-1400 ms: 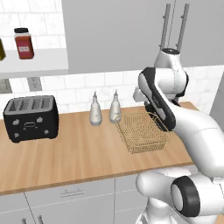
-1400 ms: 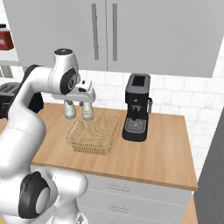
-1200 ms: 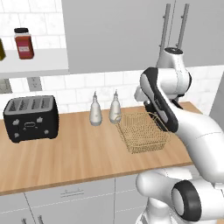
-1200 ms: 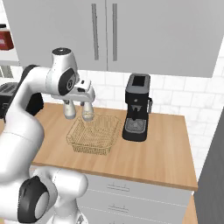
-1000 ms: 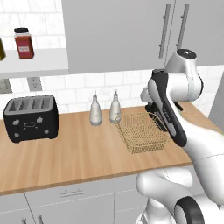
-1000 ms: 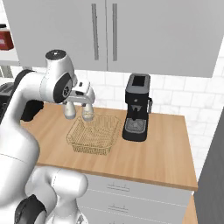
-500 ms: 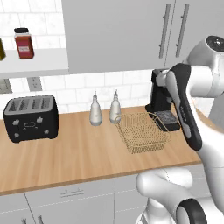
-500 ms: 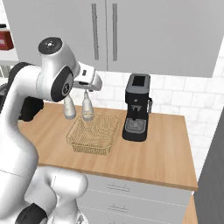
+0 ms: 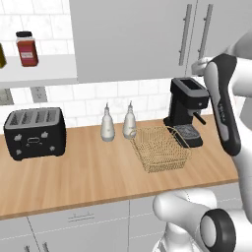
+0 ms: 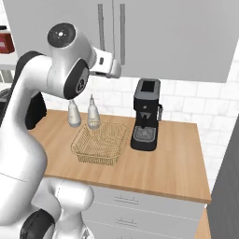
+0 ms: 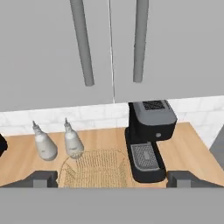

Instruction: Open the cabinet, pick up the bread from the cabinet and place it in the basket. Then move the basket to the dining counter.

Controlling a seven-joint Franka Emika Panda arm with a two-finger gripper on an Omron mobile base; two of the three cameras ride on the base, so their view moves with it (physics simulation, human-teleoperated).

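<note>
Your arm has swung up from over the basket [image 9: 160,148] on the counter [image 9: 88,172]; the claw [image 11: 112,177], spread wide and empty, now faces the shut cabinet [image 11: 52,48] handles. The bread is presumably inside, unseen.

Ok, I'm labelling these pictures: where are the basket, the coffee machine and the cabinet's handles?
basket [image 9: 160,150], left base view, mesh floor.
coffee machine [image 10: 146,113], right base view, front of its body.
cabinet handles [image 11: 83,41], hand view, middle of the left bar.
</note>
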